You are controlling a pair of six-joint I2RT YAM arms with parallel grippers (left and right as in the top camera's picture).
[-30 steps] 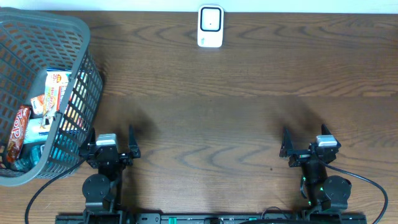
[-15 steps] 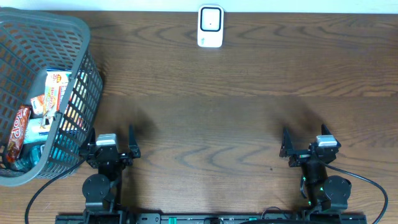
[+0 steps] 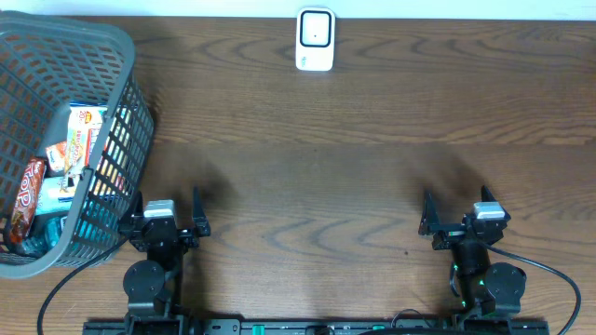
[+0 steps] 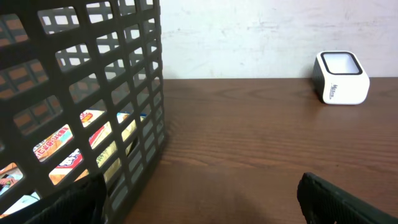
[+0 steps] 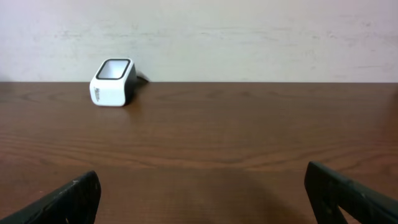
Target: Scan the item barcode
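Brown wood counter (image 3: 372, 167) carries a grey mesh basket (image 3: 56, 42) at its left edge, just beside the left gripper (image 3: 169, 207), likely so that arm can reach in. It and the right gripper (image 3: 454, 210), both at the front edge, stand spread apart and empty. A white scanner (image 3: 315, 39) faces them from the far edge. The snack packets (image 3: 84, 140) lie inside the basket.

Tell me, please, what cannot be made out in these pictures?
- Overhead: the gray basket is cut off by the left edge; its mesh hides parts of the snack packs, and no barcode is legible.
- Left wrist: the mesh screens the packs.
- Barcode scanner: its markings are too small to read.
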